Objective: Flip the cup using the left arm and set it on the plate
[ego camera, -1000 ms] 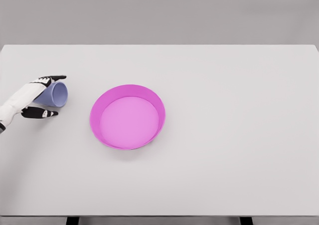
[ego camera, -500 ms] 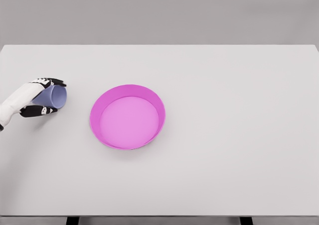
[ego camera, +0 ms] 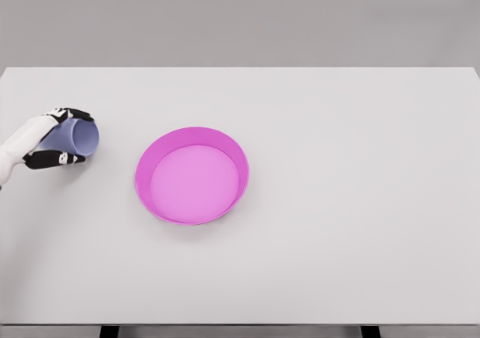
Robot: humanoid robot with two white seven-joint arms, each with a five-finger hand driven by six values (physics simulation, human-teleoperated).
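**A:** Looking down from the head camera, what do you make of your left hand (ego camera: pixel 51 138)?

**B:** You have it at the far left of the white table (ego camera: pixel 337 240), with the white forearm coming in from the left edge. The black-tipped fingers (ego camera: pixel 73 114) curl over the top of the lavender cup (ego camera: pixel 77 136), and the thumb (ego camera: pixel 56 159) wraps under its lower side, so your hand is clamped around the cup.

**A:** And how does the cup sit?

**B:** It lies on its side, tilted, with its open mouth facing right toward the plate. You can see into the pale interior. Whether its lower edge touches the table or is lifted just clear, I cannot tell from this angle.

**A:** Where is the plate relative to it?

**B:** Your magenta plate (ego camera: pixel 147 160) sits to the right of the cup, apart from it, with a strip of bare table between them. It is a shallow round dish with a raised rim and a lighter pink floor, resting flat, left of the table's middle.

**A:** Anything else in this view?

**B:** A grey wall (ego camera: pixel 240 19) behind the table's far edge, and two dark table legs (ego camera: pixel 109 331) showing at the bottom edge.
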